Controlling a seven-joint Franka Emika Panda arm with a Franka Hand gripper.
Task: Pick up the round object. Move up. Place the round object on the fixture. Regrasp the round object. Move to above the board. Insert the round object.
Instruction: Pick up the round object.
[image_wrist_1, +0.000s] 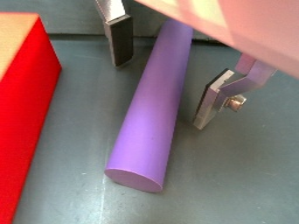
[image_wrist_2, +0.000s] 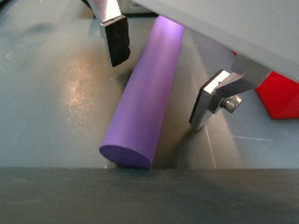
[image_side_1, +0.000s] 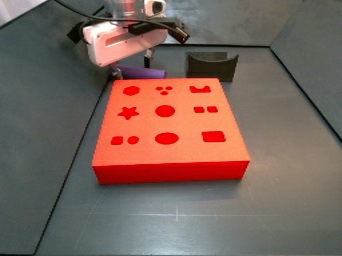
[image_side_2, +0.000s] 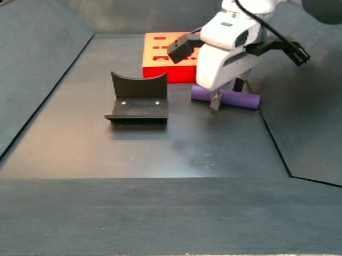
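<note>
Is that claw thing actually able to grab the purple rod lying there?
Probably yes: the gripper is open, one finger on each side of the round object lying on the floor, nothing else between them.

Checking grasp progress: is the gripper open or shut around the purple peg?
Open: the gripper straddles the lying round object, with a gap showing at each finger.
</note>
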